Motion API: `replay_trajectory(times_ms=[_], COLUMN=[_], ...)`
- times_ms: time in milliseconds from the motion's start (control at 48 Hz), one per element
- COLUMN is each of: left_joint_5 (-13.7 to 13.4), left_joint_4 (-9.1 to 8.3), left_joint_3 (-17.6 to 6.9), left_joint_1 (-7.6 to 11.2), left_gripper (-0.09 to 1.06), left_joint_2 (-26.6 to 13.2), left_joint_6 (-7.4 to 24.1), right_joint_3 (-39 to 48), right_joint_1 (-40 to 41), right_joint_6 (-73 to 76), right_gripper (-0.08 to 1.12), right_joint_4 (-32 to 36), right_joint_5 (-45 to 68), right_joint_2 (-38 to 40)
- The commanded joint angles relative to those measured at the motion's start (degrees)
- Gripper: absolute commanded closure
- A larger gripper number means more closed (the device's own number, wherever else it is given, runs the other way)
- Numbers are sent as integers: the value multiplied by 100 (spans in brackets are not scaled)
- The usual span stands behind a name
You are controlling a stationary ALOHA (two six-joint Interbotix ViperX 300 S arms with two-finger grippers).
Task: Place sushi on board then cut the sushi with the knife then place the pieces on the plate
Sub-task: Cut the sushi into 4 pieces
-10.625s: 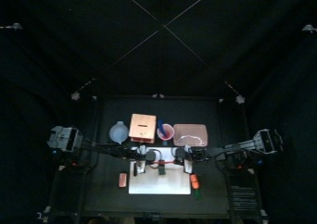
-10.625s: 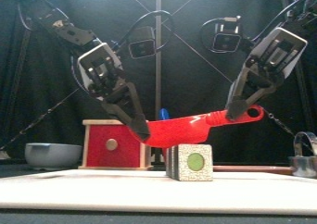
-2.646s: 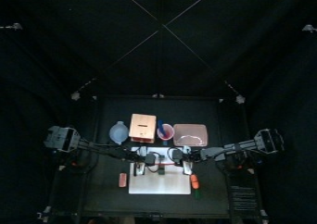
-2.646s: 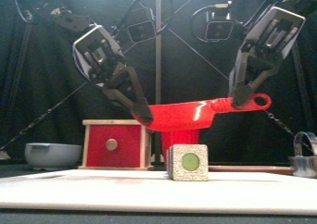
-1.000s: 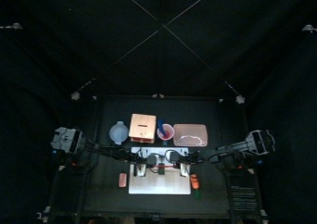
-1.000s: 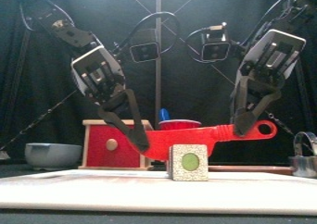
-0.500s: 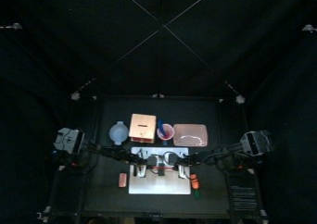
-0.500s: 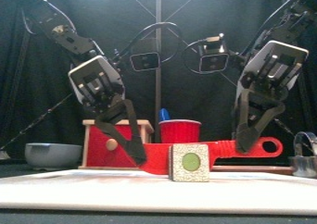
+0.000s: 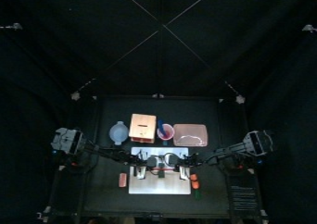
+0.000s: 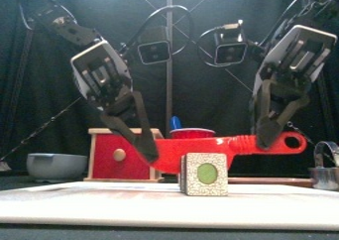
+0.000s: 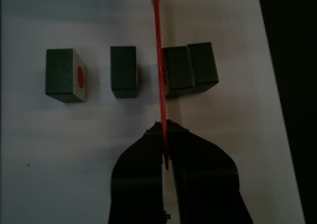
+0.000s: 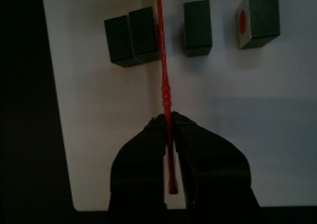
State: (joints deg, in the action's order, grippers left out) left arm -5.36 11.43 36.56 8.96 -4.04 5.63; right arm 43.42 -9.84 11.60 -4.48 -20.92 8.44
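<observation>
The red toy knife (image 10: 212, 145) is held level between the pieces of the sushi roll (image 10: 203, 174), which stands on the white cutting board (image 10: 79, 199). My left gripper (image 10: 143, 145) is shut on its blade end and my right gripper (image 10: 269, 140) is shut on its handle. In the left wrist view the knife (image 11: 158, 52) runs between a single dark block (image 11: 124, 72) and two joined blocks (image 11: 188, 68); another block (image 11: 65, 74) lies apart. In the right wrist view the blade (image 12: 161, 61) lies along the edge of the joined pair (image 12: 132, 38), with two separate pieces (image 12: 198, 29) beyond.
Behind the board stand the wooden box with the red drawer front (image 10: 122, 155), the red cup (image 10: 193, 134) with a blue knife, and the blue-grey bowl (image 10: 56, 166) at the far left. The pink tray (image 9: 190, 133) lies at the back right. Small toy foods (image 9: 122, 179) flank the board.
Both grippers have lifted the knife a little since half a second ago, after it had dipped down beside the sushi. The sushi blocks have shifted a little.
</observation>
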Motion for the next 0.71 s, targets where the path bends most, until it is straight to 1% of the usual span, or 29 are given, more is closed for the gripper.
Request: replay_trajectory(times_ms=[21,104,167,271,333,458,708], left_joint_5=[35,26,35,44,53,53,35], left_joint_4=[-26,-18,-9,35,88,158,281], left_joint_3=[-35,-35,-44,-79,-105,-114,-114], left_joint_1=[88,211,316,439,466,466,457], left_gripper=[63,63,63,63,63,63,63], left_joint_2=[325,352,325,237,185,105,0], left_joint_6=[9,0,0,-9,-9,0,-9], right_joint_3=[-132,-114,-105,-88,-53,9,53], right_joint_1=[-26,-44,-88,-167,-202,-202,-167], right_joint_6=[-9,-9,-9,-9,-9,-9,-9], right_gripper=[65,65,65,65,65,65,65], right_joint_4=[-26,-70,-149,-255,-272,-290,-272], right_joint_5=[-35,-26,-18,26,79,281,343], right_joint_2=[316,334,316,264,246,211,158])
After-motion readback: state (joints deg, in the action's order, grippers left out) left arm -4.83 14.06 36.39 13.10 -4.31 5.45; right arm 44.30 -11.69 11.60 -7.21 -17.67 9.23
